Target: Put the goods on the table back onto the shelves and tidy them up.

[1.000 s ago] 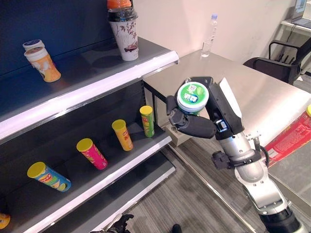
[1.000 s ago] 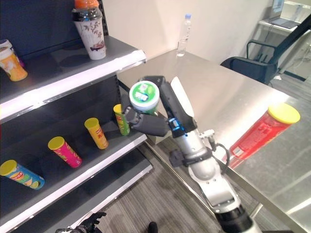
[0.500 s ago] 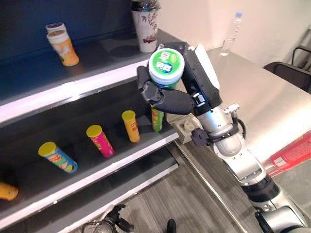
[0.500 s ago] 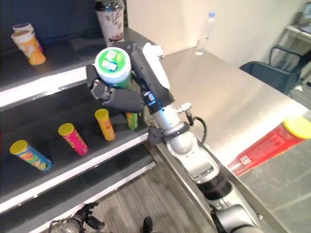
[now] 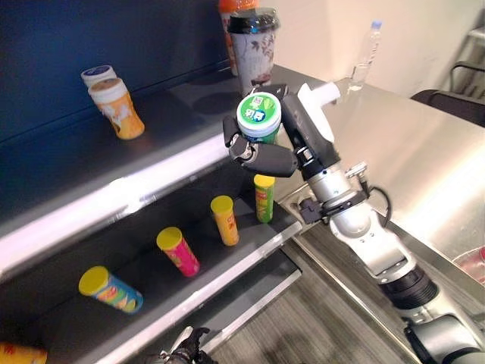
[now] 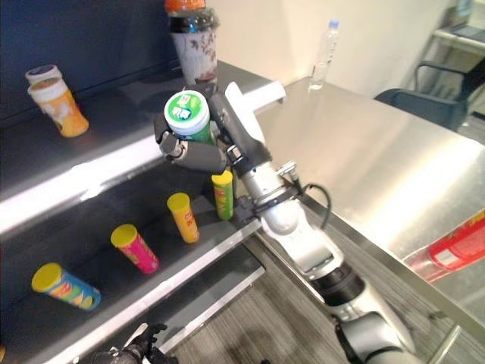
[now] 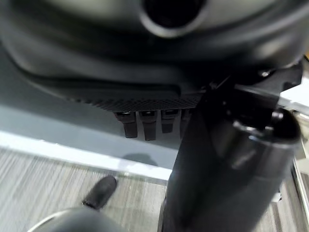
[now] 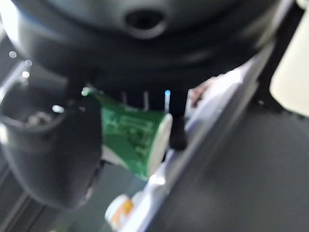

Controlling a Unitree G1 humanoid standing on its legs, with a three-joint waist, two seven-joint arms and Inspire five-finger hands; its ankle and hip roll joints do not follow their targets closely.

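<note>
So my right hand (image 5: 274, 155) is up at the front edge of the upper shelf (image 5: 91, 178), fingers and thumb curled tight around a green cup (image 5: 260, 125) with a green-and-white lid. The cup sits upright in my grip, lid facing up, just in front of the shelf's lit edge strip and not resting on anything. My right wrist view shows the same green cup (image 8: 133, 140) wedged between thumb and fingers.

On the upper shelf there's a tall patterned cup with a dark lid (image 5: 254, 45) standing near the corner, just behind my hand, and an orange cup with a white lid (image 5: 117, 110) further along.

The lower shelf (image 5: 227, 262) has a row of tube cans, all upright: a green one (image 5: 264, 197) right below my hand, then an orange one (image 5: 224, 220), a pink one (image 5: 178, 250), and a blue one.

Off to the side is the steel desk (image 5: 409, 152) with a clear water bottle (image 5: 364, 54) near its far edge. A red can (image 6: 458, 246) stands on the desk, near its closer edge.

My left hand (image 7: 145, 123) hangs low over the floor, fingers straight.
</note>
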